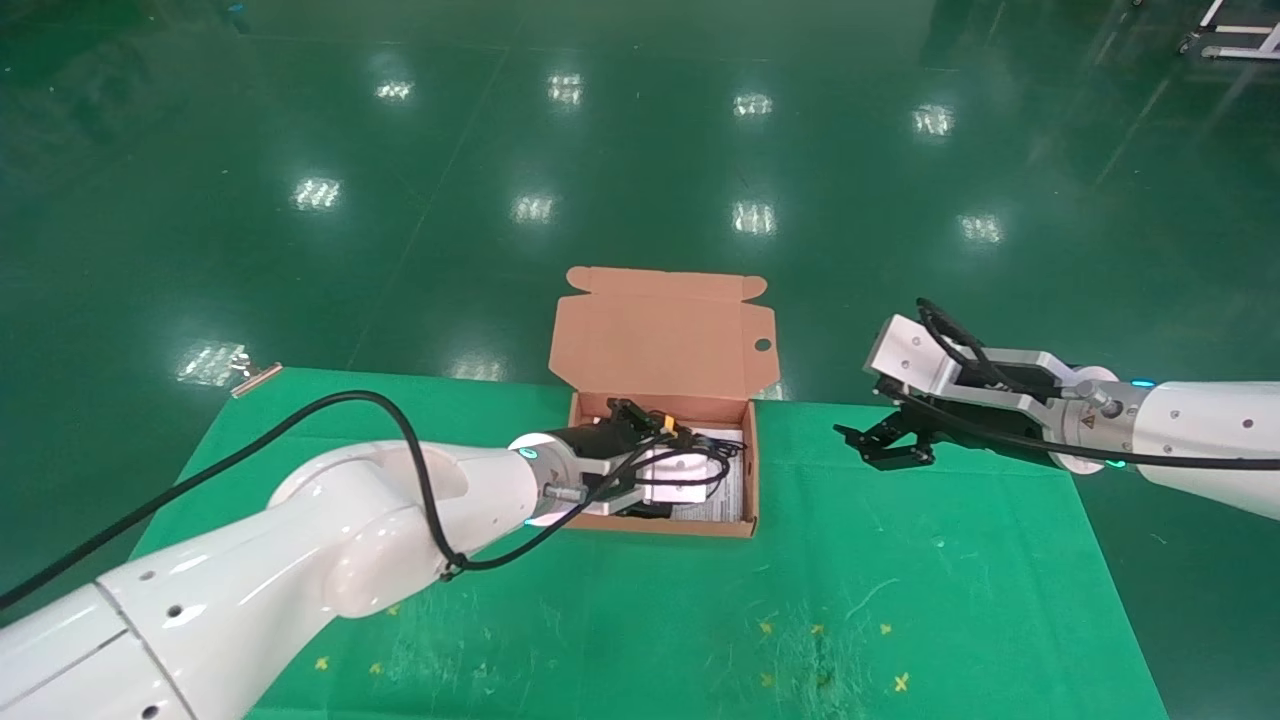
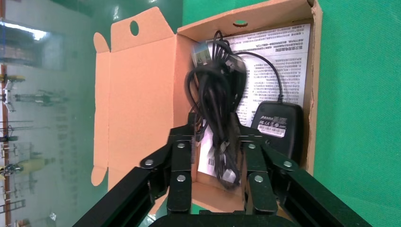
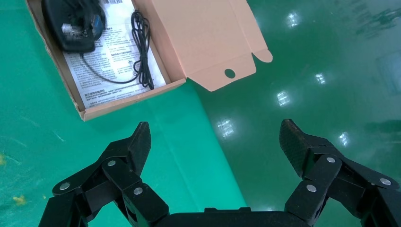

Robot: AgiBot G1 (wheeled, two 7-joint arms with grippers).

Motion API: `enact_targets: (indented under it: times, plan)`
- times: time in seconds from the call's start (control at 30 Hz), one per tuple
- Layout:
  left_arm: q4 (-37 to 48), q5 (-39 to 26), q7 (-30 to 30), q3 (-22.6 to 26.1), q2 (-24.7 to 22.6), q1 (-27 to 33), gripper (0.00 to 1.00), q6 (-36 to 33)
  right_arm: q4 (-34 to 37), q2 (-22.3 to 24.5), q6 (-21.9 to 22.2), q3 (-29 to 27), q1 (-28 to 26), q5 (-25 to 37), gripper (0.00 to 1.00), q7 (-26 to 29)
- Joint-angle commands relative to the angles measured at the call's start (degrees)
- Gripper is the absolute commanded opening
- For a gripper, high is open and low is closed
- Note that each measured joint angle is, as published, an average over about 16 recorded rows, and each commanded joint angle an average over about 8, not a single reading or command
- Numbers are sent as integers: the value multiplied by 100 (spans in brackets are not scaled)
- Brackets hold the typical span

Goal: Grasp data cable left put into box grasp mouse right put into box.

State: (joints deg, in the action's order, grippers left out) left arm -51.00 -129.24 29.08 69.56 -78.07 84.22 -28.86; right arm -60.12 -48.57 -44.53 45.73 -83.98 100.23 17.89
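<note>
Salmon-orange box (image 1: 745,470) open, lid upright, black mouse (image 2: 279,127) upside down inside on white sheet, black data cable (image 2: 215,99) bundle above box interior

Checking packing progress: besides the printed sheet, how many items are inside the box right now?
2. The mouse lies label-up by the box wall opposite the lid; the data cable bundle sits mid-box, being released by the left gripper. The right gripper hangs open outside.

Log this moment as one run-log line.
left gripper: releasing data cable, over box | mouse: in box | right gripper: open, beside box
</note>
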Motion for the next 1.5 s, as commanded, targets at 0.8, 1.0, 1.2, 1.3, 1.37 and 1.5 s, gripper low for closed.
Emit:
enact_targets:
  times: [0.8, 1.0, 1.2, 1.3, 1.37, 1.5]
  plan:
    - [-110, -314, 454, -662, 417, 683, 100, 86, 186, -312, -325, -208, -990, -173, 100, -844]
    - [-326, 598, 223, -1134, 807, 385, 100, -494, 27, -139, -719, -495, -655, -760, 100, -831]
    - [-550, 1542, -16, -1623, 1212, 78, 100, -1096, -135, 38, -1120, -787, -313, -1360, 100, -817]
    - [-662, 2013, -135, -1867, 1415, -76, 100, -1396, -216, 126, -1321, -933, -142, -1660, 100, -810]
    - [-736, 2327, -214, -2030, 1549, -178, 100, -1596, -270, 185, -1454, -1031, -28, -1859, 100, -805]
    - [-886, 2957, -373, -2357, 1820, -383, 100, -1998, -378, 303, -1723, -1226, 201, -2260, 100, -796]
